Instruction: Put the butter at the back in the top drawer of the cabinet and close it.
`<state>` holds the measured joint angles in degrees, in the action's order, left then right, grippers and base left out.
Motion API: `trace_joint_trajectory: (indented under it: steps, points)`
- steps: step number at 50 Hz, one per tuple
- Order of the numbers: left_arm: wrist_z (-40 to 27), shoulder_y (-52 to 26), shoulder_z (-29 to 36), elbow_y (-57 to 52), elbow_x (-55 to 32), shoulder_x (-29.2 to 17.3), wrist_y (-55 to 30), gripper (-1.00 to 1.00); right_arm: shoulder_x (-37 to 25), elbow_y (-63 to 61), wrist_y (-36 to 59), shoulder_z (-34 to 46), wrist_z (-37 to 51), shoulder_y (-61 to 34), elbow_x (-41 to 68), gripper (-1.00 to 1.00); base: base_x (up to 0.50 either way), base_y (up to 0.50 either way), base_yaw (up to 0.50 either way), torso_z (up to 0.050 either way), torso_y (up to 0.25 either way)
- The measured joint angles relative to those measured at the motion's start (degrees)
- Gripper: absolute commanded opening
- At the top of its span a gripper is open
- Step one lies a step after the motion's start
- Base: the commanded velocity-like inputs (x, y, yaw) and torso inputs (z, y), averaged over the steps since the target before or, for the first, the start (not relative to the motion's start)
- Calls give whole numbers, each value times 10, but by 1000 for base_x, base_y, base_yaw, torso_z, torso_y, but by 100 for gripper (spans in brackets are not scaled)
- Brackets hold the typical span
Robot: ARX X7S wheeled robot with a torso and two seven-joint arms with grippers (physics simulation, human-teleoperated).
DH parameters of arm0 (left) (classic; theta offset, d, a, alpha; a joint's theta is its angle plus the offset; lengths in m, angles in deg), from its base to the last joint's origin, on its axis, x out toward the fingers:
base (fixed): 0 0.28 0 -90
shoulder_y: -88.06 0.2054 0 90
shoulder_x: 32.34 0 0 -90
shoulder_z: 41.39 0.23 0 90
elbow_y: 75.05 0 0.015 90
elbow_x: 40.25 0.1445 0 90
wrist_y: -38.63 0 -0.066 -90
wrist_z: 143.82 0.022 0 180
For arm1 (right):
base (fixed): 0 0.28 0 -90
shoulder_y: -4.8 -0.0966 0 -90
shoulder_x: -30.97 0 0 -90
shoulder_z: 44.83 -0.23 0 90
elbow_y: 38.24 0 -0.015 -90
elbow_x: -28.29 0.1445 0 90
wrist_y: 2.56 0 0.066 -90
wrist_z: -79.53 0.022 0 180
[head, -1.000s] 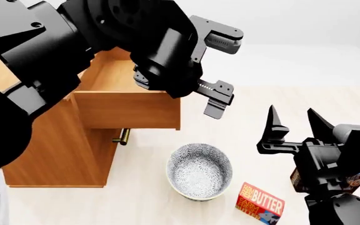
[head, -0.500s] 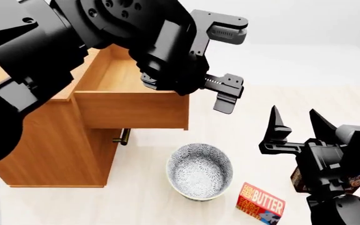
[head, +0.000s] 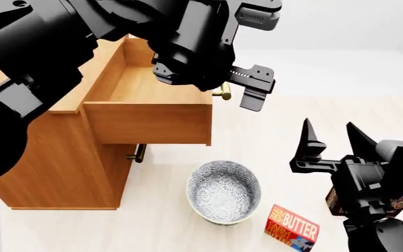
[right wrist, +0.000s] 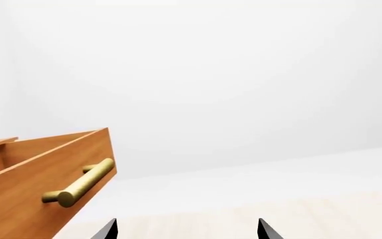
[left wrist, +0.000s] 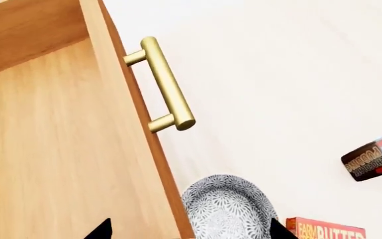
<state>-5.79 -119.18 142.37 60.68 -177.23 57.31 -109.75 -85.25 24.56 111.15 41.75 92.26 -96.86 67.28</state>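
Note:
The top drawer (head: pixel 149 113) of the orange-brown cabinet (head: pixel 54 173) stands pulled out and empty; its brass handle (left wrist: pixel 166 85) shows in the left wrist view and in the right wrist view (right wrist: pixel 79 183). The red and orange butter box (head: pixel 291 228) lies on the floor at the front right, beside the bowl; its edge shows in the left wrist view (left wrist: pixel 325 231). My left gripper (head: pixel 256 55) is open and empty, above the drawer's front right corner. My right gripper (head: pixel 333 137) is open and empty, pointing forward, behind the butter.
A patterned grey bowl (head: pixel 224 191) sits on the floor in front of the drawer, left of the butter. A brown-and-blue pudding box (left wrist: pixel 375 160) lies at the right, mostly hidden behind my right arm in the head view. A lower drawer handle (head: pixel 137 153) sticks out under the open drawer.
My left gripper has risen and shifted slightly right over the drawer's front corner, uncovering the drawer handle. The drawer came out a little further at first. The right arm has barely moved.

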Motion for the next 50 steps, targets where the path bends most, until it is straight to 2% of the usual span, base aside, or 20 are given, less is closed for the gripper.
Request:
trace_joint_trajectory:
  steps: [8,16,20,26,37,44,50]
  points:
    - [-36,-16,-6,12,24,2,1,100,-2,-4,4,3,4,-1,0,100,0,0,0,0,0]
    - [-28,-57,-9,34,34,3,-3,100,-4,-8,10,6,9,-4,0,100,0,0,0,0,0]
    - [-39,-82,-25,4,25,-19,9,100,-5,-11,15,8,15,-7,-1,100,0,0,0,0,0]
    - [-93,-103,-65,-122,1,-94,59,100,-7,-16,26,15,25,-13,-4,100,0,0,0,0,0]
    - [-188,-90,-151,-410,-11,-267,182,100,-9,-27,52,32,46,-28,-9,100,0,0,0,0,0]
    - [-222,-57,-197,-586,11,-379,250,100,-10,-32,66,42,56,-38,-12,100,0,0,0,0,0]
    - [-226,-19,-233,-726,38,-473,301,100,-13,-33,78,48,62,-46,-11,100,0,0,0,0,0]
